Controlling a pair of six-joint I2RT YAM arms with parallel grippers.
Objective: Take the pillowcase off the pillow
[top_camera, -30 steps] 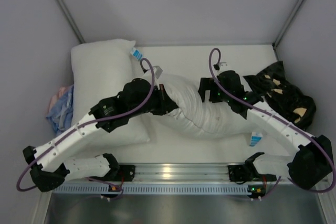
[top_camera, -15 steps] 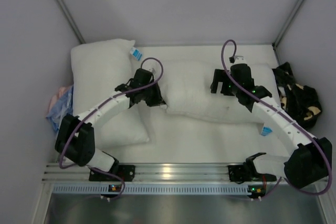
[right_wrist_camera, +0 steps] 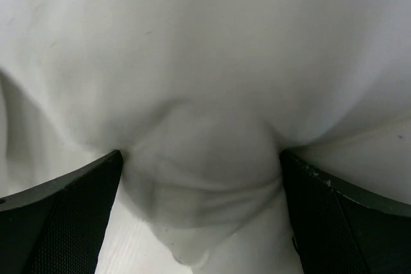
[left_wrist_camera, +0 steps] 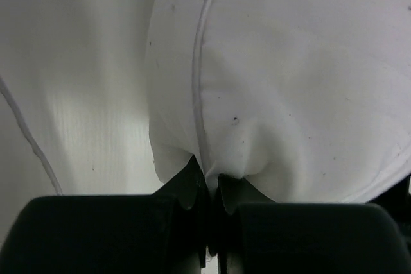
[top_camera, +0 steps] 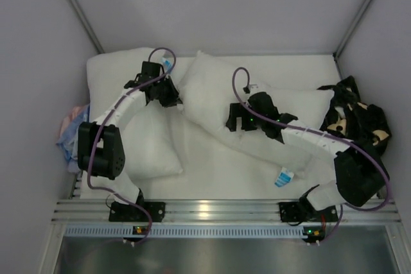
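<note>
The white pillow lies bare and diagonal across the table, its blue-white tag at the near corner. The black pillowcase with tan shapes is crumpled at the far right, off the pillow. My left gripper is shut on the pillow's left edge; the left wrist view shows the jaws pinching a seam fold. My right gripper rests on the pillow's middle. In the right wrist view its fingers stand wide apart with a bulge of pillow between them.
A second white pillow lies along the left side, with its own blue-white tag at the far corner. A pink-blue cloth bundle sits at the left edge. Grey walls enclose the table; a metal rail runs along the near edge.
The pillow has dropped from a twisted bunch to lying flat, then was dragged left and far. My left gripper moved far-left with its edge. My right gripper moved left along the pillow.
</note>
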